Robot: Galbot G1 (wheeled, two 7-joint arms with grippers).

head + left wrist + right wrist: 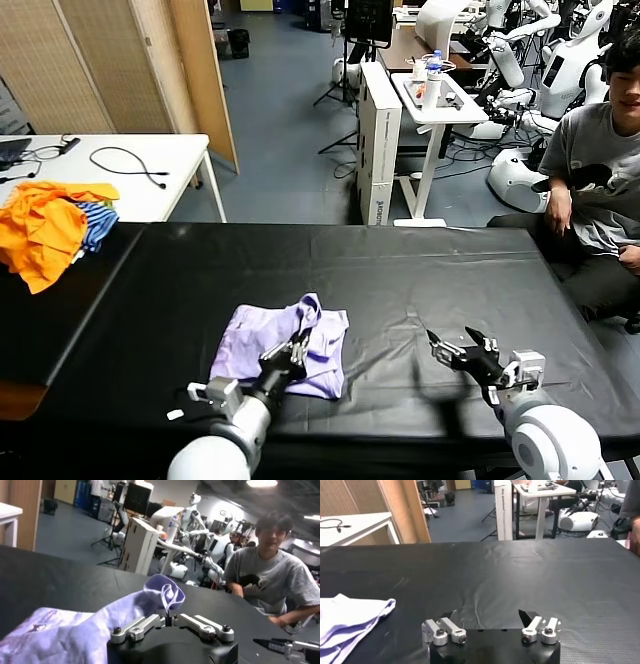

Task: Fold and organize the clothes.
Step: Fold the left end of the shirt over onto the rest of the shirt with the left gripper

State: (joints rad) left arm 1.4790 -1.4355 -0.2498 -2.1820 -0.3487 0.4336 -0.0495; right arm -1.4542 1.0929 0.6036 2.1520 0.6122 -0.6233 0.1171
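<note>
The pale lavender T-shirt [285,350] lies partly folded on the black table [400,280], near its front edge and left of centre. My left gripper [298,346] is shut on a raised fold of the shirt [164,593], which stands up in a loop above the jaws. A small dark print shows on the cloth [37,628]. My right gripper [457,352] hovers open over bare table to the right of the shirt, nothing between its fingers. In the right wrist view the right gripper [487,616] faces the shirt's edge [350,620] off to one side.
Orange garments [45,225] and a blue-striped cloth [97,222] lie heaped at the table's far left corner. A white side table [110,165] with cables stands behind them. A seated person [600,170] is at the table's far right end.
</note>
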